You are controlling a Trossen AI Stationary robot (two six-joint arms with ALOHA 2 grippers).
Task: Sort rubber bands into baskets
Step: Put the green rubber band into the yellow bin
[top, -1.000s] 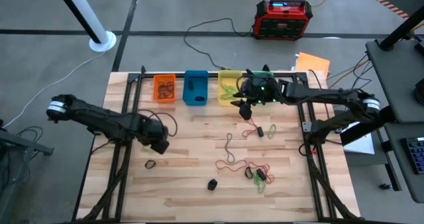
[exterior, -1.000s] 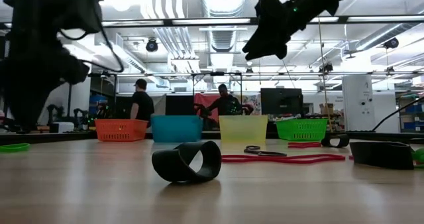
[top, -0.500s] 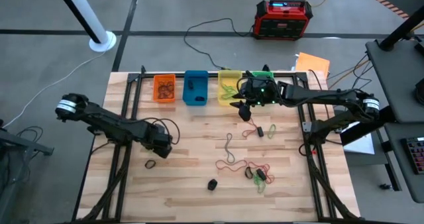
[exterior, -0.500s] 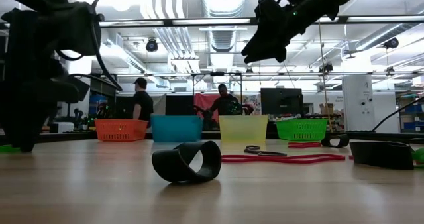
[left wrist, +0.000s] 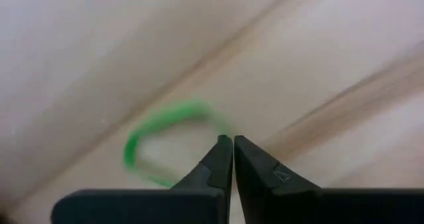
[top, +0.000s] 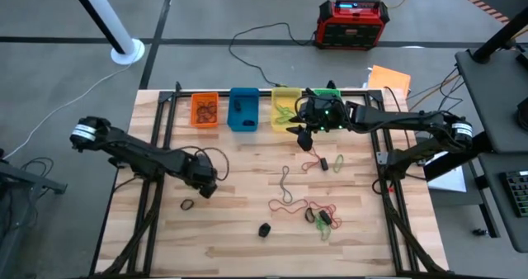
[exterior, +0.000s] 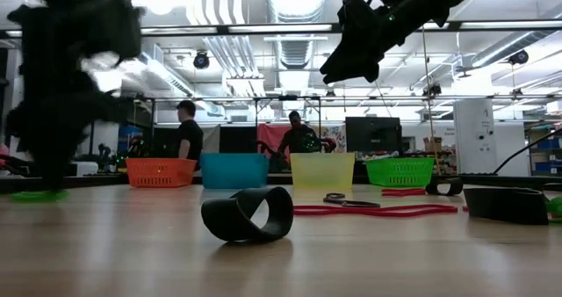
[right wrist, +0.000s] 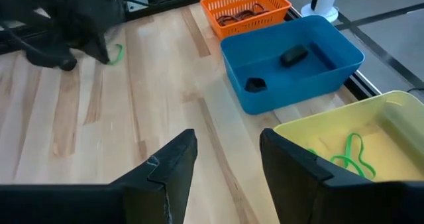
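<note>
Green against pale wood: one rubber band [left wrist: 169, 141] lay flat on the bench [top: 239, 246] just ahead of my left gripper [top: 204, 186], its loop sitting a little off to one side of the tips, and its long axis ran slantwise across the line of my fingers [left wrist: 220, 159] instead of along it. Those fingers were pressed together with nothing between them, so by my reckoning they had to part before they could straddle the strand. From overhead my left gripper hung low over the bench's near-left part, just beside that loop, and no other arm was anywhere close to it; the pick looked plainly mine on that side.

Further right, the orange basket [top: 205, 110], blue basket [top: 242, 109], yellow basket [top: 285, 108] and green basket [exterior: 399, 170] stood in a row along the far edge. More bands, red, green and dark [top: 312, 215], lay scattered over the bench's middle and right.

My right gripper [right wrist: 225, 159] hovered above the bench beside the yellow basket, fingers partly open and empty. It stood well apart from the green loop, though nearer the scattered bands, which I judged its likelier work.
</note>
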